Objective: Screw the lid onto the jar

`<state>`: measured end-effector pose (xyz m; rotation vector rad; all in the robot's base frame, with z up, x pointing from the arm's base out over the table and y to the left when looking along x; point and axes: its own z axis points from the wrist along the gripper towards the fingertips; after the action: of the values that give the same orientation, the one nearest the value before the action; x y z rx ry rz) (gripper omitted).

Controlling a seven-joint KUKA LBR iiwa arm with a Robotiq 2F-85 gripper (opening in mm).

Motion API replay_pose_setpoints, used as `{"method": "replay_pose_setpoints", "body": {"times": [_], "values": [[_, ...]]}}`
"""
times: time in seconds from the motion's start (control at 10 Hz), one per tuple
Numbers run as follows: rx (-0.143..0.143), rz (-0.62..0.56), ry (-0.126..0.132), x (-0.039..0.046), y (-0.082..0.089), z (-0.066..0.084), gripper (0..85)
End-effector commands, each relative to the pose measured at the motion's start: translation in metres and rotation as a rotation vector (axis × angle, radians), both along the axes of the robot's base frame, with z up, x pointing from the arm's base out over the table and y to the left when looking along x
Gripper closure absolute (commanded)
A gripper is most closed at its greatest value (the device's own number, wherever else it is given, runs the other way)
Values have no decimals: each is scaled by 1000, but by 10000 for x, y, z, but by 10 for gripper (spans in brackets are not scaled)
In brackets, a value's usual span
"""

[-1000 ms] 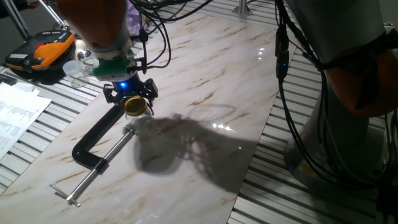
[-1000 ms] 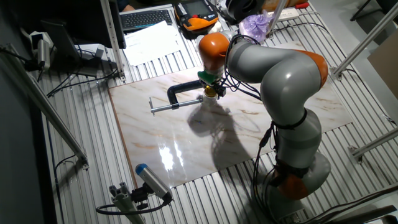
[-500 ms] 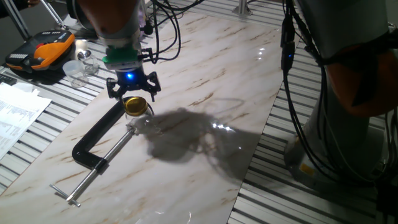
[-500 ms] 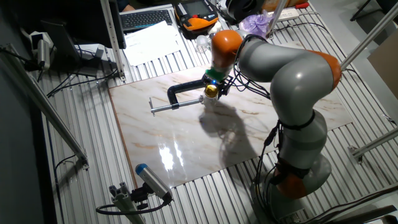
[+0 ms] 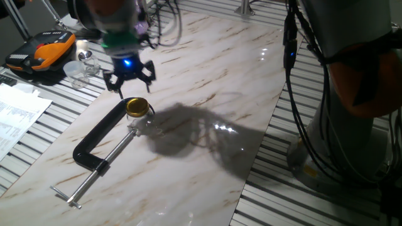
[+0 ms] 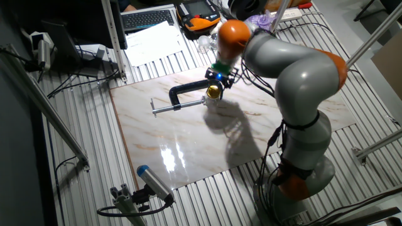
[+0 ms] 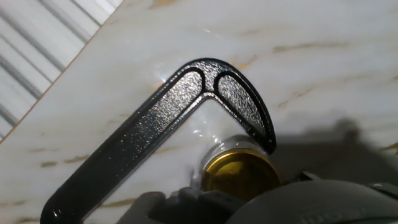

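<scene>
Lid on the jar, gripper hanging above with nothing in it

Left to right: orange-black case [image 5: 43, 50] and clear cups [image 5: 78, 69] off the marble, black C-clamp [image 5: 100, 135] pinning the jar [image 5: 141, 120], gold lid [image 5: 137, 106] sitting on its mouth. Gripper [image 5: 129, 78] is just above, fingers spread apart, empty. In the hand view the clamp's jaw crowds the lid.

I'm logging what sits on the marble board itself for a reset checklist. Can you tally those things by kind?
Gold lid: 1
Clear glass jar under the lid: 1
Black C-clamp holding the jar: 1
Total: 3
</scene>
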<state>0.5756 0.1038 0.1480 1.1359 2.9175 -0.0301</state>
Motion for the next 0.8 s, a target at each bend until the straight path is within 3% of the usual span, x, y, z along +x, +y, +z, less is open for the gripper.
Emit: {"method": "replay_pose_setpoints", "body": {"times": [0.0,0.1,0.2,0.3,0.4,0.5,0.7], "values": [[-5,666,-1,17,53,-6,340],[-42,770,-7,39,116,-31,340],[-45,866,-7,59,136,-47,340],[0,967,0,77,113,-53,510],[42,989,4,89,120,-60,510],[24,1001,10,84,136,-63,510],[-74,1102,10,59,142,-53,510]]}}
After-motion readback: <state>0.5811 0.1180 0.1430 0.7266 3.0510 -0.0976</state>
